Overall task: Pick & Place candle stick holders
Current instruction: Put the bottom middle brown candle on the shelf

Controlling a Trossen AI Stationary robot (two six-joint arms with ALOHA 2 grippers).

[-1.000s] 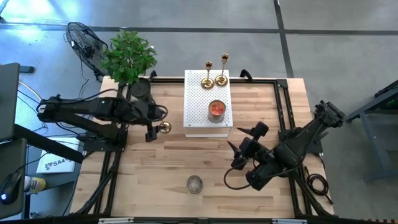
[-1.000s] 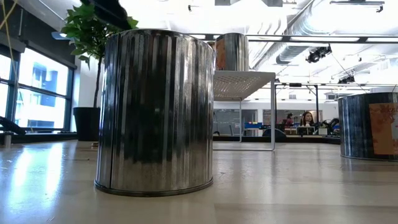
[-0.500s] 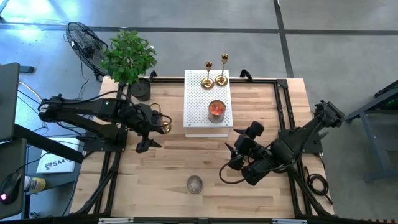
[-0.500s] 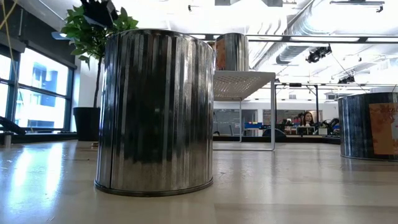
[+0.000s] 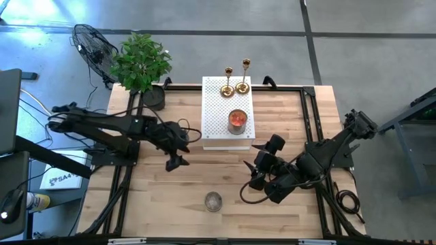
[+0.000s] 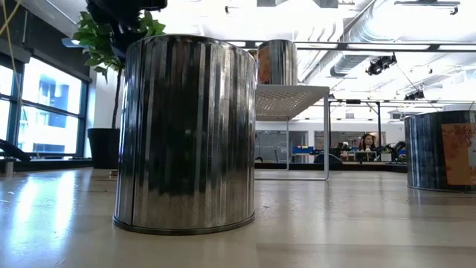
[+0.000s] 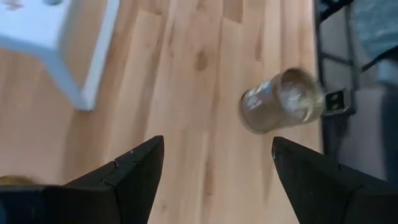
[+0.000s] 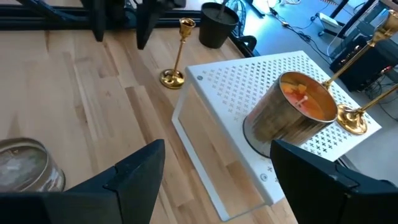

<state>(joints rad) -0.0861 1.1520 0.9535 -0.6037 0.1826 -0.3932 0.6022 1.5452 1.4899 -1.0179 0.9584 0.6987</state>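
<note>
The white perforated stand (image 5: pixel 228 112) sits at the middle of the table's (image 5: pixel 286 109) far side and serves as the landmark. Two candle stick holders (image 5: pixel 235 78) stand upright on its far end, beside each other, with a metal candle tin (image 5: pixel 237 121) nearer on the same top. The third candle stick holder (image 8: pixel 173 56) stands upright on the bare wood just left of the stand, free of any gripper. Open wood stretches from the stand's near edge towards the table's front, broken only by a small metal tin (image 5: pixel 213 201) near the front edge. A potted plant (image 5: pixel 142 64) occupies the far-left corner.

The left gripper (image 5: pixel 175 153) hangs over the wood left of the stand's near corner, fingers (image 7: pixel 134 171) spread wide and holding nothing. The right gripper (image 5: pixel 262 173) hovers off the stand's near-right corner, likewise wide apart and empty, its fingers (image 8: pixel 134 171) pointing towards the stand.
</note>
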